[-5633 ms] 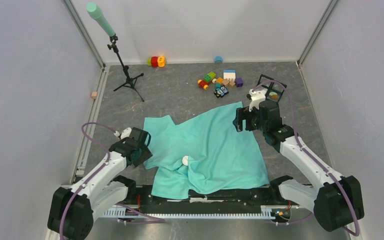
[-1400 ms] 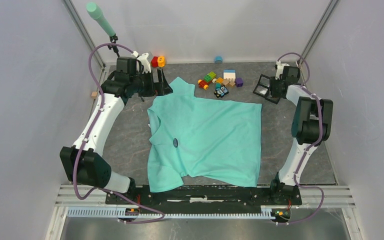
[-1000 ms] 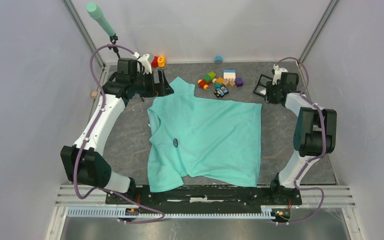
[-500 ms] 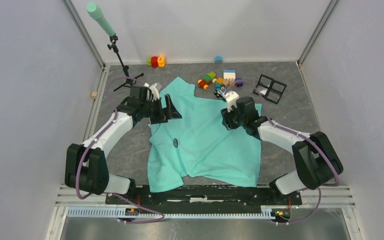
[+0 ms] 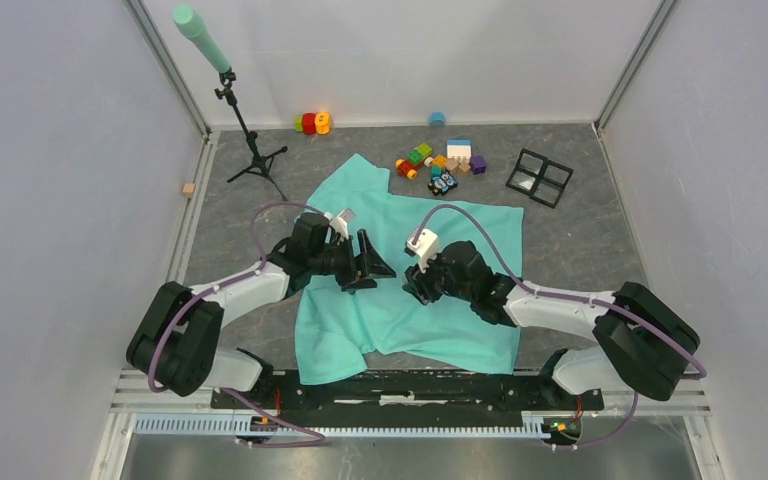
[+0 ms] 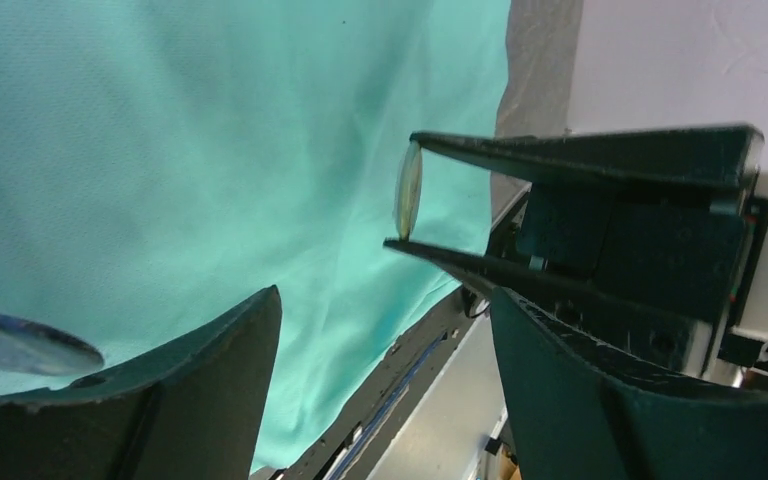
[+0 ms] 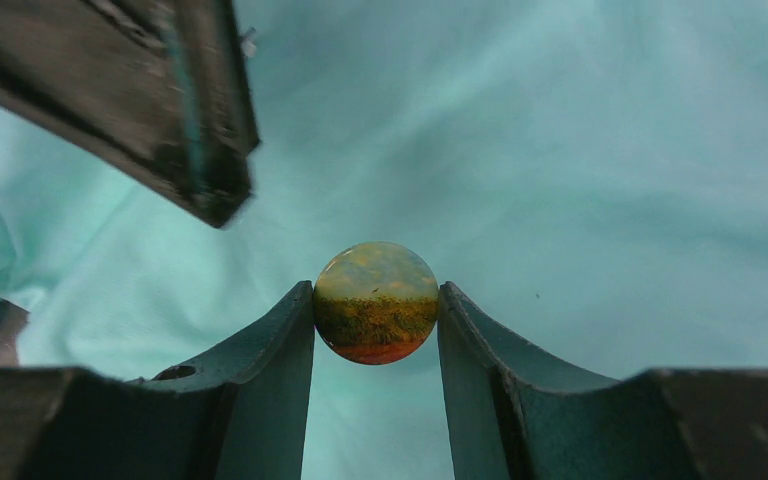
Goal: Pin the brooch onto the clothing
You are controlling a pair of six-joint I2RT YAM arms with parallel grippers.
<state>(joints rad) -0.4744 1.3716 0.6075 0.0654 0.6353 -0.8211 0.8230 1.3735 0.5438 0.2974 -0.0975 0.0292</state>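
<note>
The mint-green T-shirt (image 5: 460,240) lies spread flat mid-table; it fills the left wrist view (image 6: 210,120) and the right wrist view (image 7: 580,150). My right gripper (image 5: 409,288) is shut on a round brooch (image 7: 375,300) with a landscape picture, held just above the shirt. In the left wrist view the brooch (image 6: 408,190) shows edge-on between the right fingers. My left gripper (image 5: 378,270) is open and empty (image 6: 385,300), facing the right gripper over the shirt. One left finger (image 7: 170,110) shows in the right wrist view. A small shiny dark disc (image 6: 25,342) lies on the shirt.
Toy blocks (image 5: 440,165) and a black grid frame (image 5: 539,177) sit behind the shirt. A tripod (image 5: 250,150) with a mint foam top stands back left, red and orange toys (image 5: 310,123) beside it. A small block (image 5: 189,189) lies at the left wall.
Both arms have swung in from the back of the table to the middle of the shirt. The right gripper came from the black frame and now holds the brooch.
</note>
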